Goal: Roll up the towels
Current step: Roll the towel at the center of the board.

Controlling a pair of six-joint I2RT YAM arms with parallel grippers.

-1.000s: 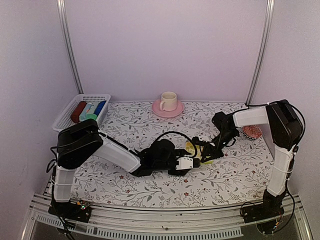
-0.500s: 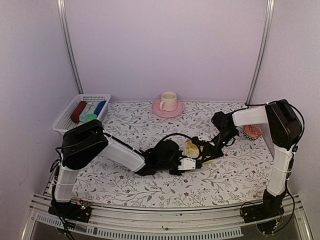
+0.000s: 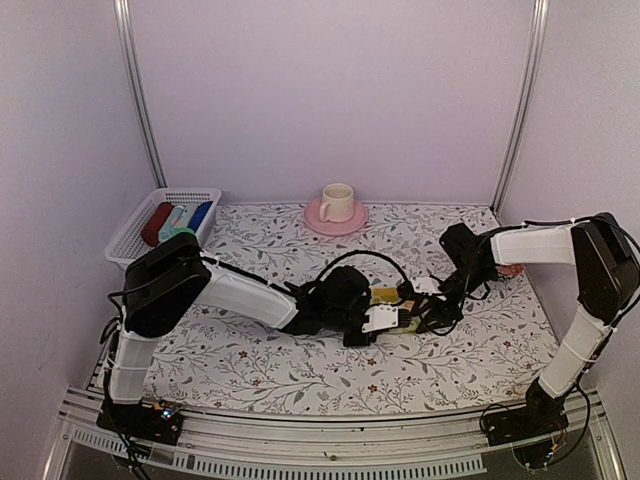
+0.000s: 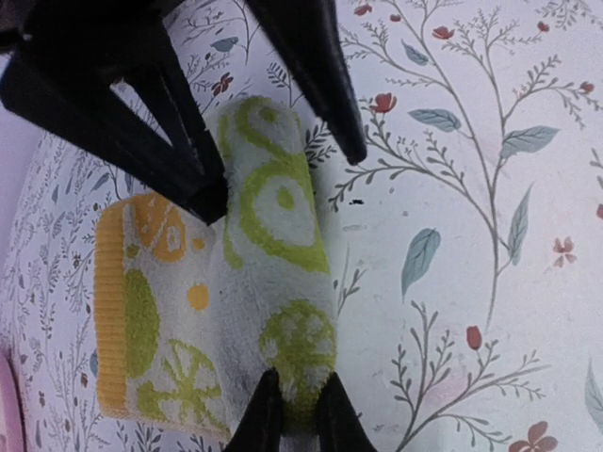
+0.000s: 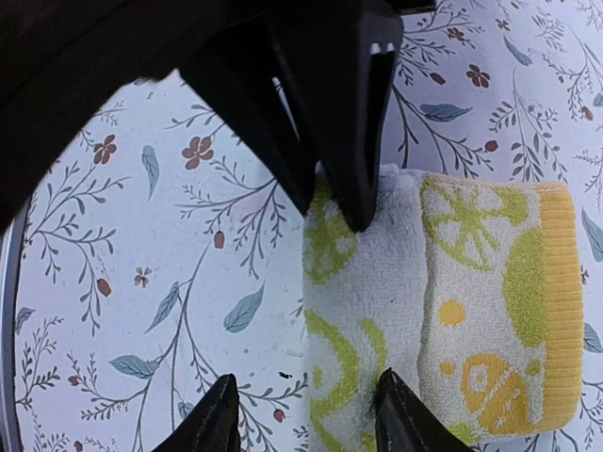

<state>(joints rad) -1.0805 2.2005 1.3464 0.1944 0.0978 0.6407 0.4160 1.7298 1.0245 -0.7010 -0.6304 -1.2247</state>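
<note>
The table [image 3: 250, 370], covered in a white floral-print cloth, carries the pale yellow terry towel with green citrus prints [image 4: 273, 264] at its middle. The towel is half rolled, its flat end lying beside the roll. The left arm's fingers [image 4: 262, 419] pinch one roll end narrowly. The right arm's fingers [image 5: 215, 419] straddle the other end, half open.

Both arms bar the table's [image 3: 300, 375] middle: the left arm [image 3: 245, 293] lies low across it from the left, the right arm [image 3: 530, 243] reaches in from the right. At the towel [image 4: 273, 226] the left gripper [image 4: 295, 414] pinches one end and the right gripper [image 5: 309, 414] straddles it (no way in there). The near strip is open side to side. At the back a basket [image 3: 126, 240] fills the left corner and a cup [image 3: 337, 200] on a saucer [image 3: 335, 222] stands mid-edge, bare table between them.
</note>
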